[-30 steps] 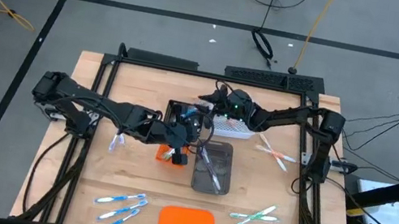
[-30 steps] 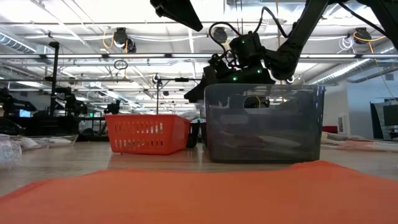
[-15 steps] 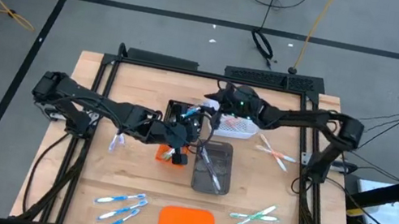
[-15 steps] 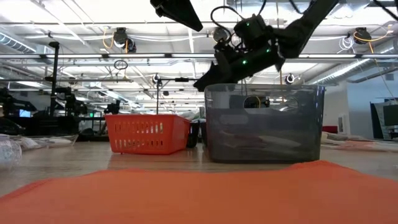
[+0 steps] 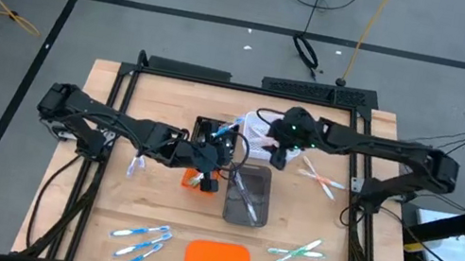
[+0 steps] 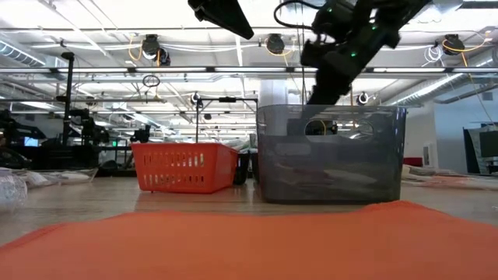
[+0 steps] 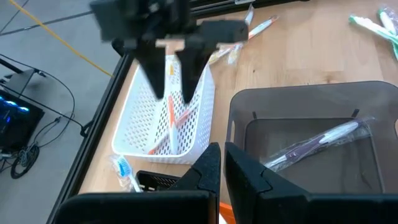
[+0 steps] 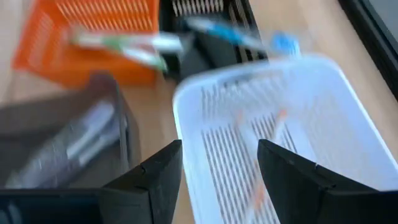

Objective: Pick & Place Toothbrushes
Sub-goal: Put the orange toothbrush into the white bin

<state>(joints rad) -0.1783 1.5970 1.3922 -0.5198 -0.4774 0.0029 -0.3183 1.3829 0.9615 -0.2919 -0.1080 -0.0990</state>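
My right gripper (image 5: 276,156) (image 8: 219,149) hangs open above the white tray (image 5: 259,142) (image 7: 168,118), fingers pointing down, touching nothing. Pink toothbrushes (image 7: 171,121) (image 8: 273,134) lie in that tray. My left gripper (image 5: 208,174) (image 7: 222,152) is shut and empty, beside the orange tray (image 5: 195,180) (image 8: 87,37), which holds a green toothbrush (image 8: 124,43). A blue toothbrush (image 8: 236,34) rests across the black tray (image 5: 211,132). Purple-and-white toothbrushes (image 7: 317,143) lie in the grey tray (image 5: 249,196) (image 6: 331,152). Loose on the table are blue (image 5: 141,239), green (image 5: 298,251) and pink toothbrushes (image 5: 320,178).
A flat orange slab (image 5: 217,259) lies near the table's near edge and fills the low view's foreground. The four trays stand close together mid-table. A black frame (image 5: 251,81) rims the far edge. A pale toothbrush (image 5: 135,166) lies left of the orange tray.
My right gripper has swung from the white tray's far left side toward the table's right and near edge. It has turned from pointing left to pointing down over the tray.
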